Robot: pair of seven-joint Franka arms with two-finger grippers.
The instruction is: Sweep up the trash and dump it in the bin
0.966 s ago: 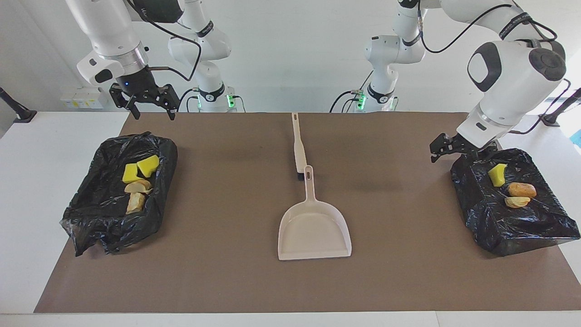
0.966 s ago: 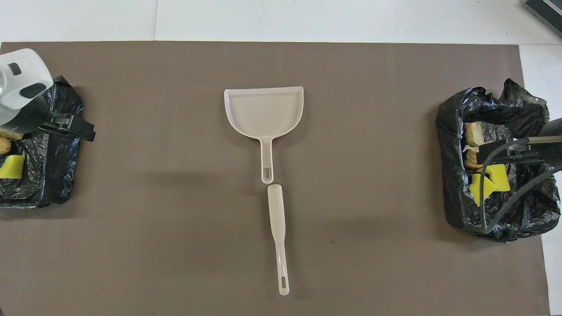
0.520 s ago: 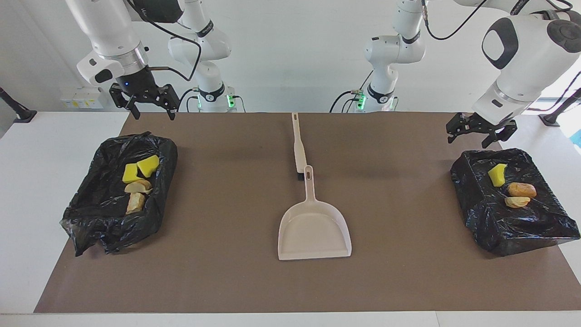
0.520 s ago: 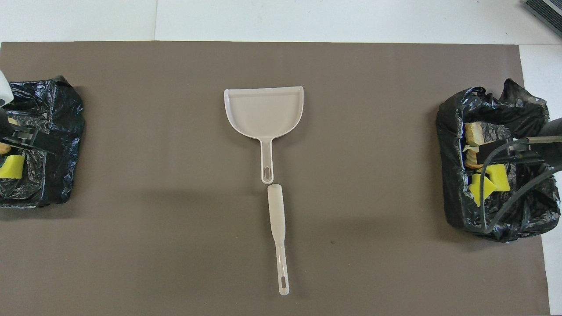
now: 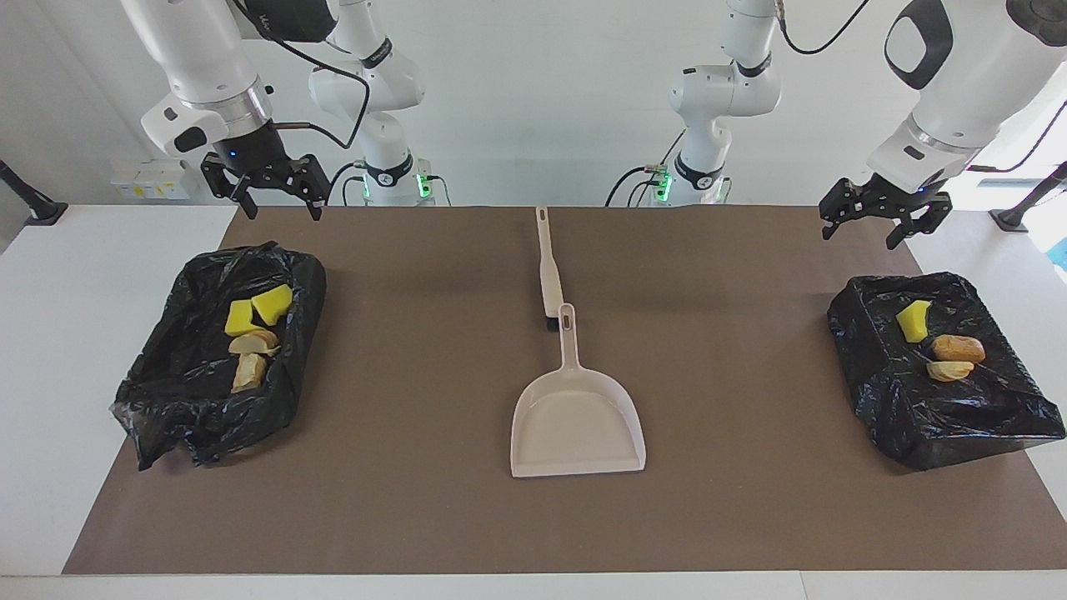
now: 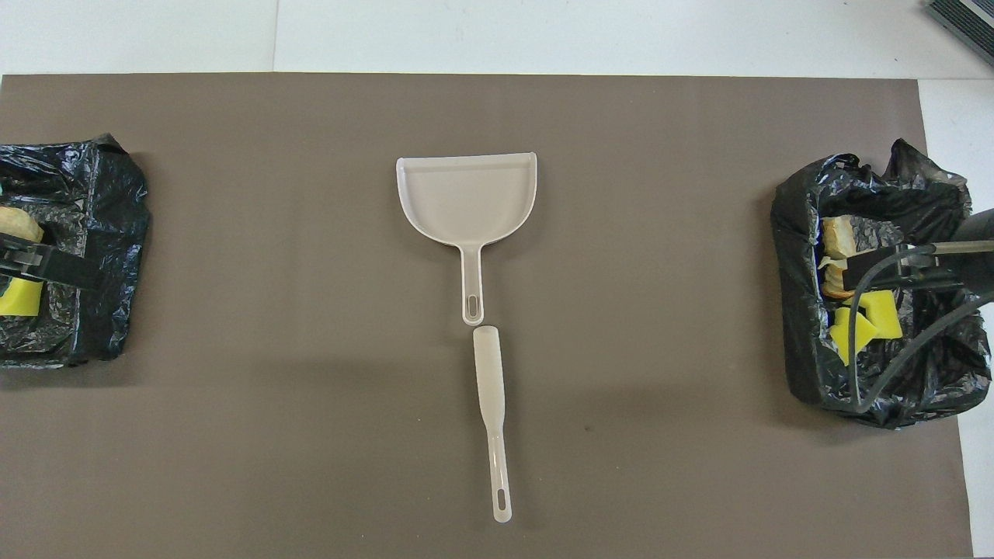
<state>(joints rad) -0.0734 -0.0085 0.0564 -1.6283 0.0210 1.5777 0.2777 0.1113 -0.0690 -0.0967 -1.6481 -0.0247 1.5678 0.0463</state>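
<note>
Brown-matted desk. Beige dustpan at centre of the facing frame, brush just above its handle, end to end.

Black-lined bin at middle left of the facing frame, holding four pieces of trash: two yellow sponge chunks, two tan bread-like bits. Second black-lined bin at middle right, holding three more pieces.

Right gripper at upper left, raised, fingers spread, grasping nothing. Left gripper at upper right, raised, likewise released and empty.
</note>
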